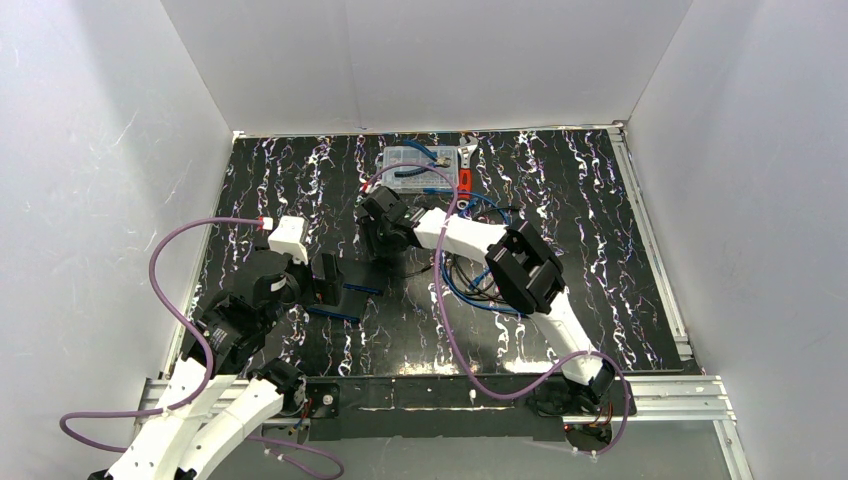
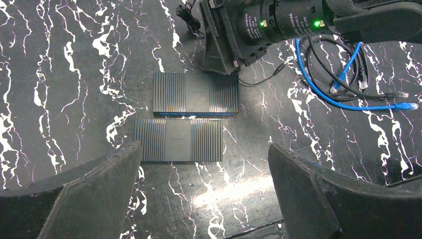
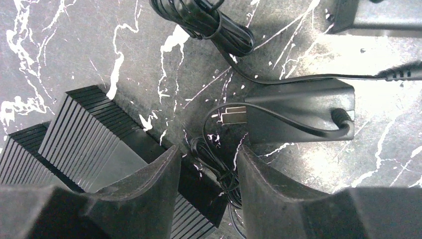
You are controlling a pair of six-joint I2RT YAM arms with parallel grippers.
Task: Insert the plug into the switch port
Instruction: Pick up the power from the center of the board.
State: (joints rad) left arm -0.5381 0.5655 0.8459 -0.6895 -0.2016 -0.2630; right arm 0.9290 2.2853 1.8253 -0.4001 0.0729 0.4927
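We see two flat, ribbed, matte-black switch boxes (image 2: 195, 93) side by side mid-table, their ports hidden. Our left gripper (image 2: 204, 154) gapes wide above them; our right gripper (image 3: 208, 154) stands parted around a thin black cord (image 3: 219, 174). Black white-veined tabletop (image 1: 600, 250), plain white walls (image 1: 420, 60).

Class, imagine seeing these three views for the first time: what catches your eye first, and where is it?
Two flat ribbed black boxes lie side by side mid-table, below the wide-open left hand. Bright blue cable loops to their right. The right hand hangs low over a thin black cord beside a black power adapter.
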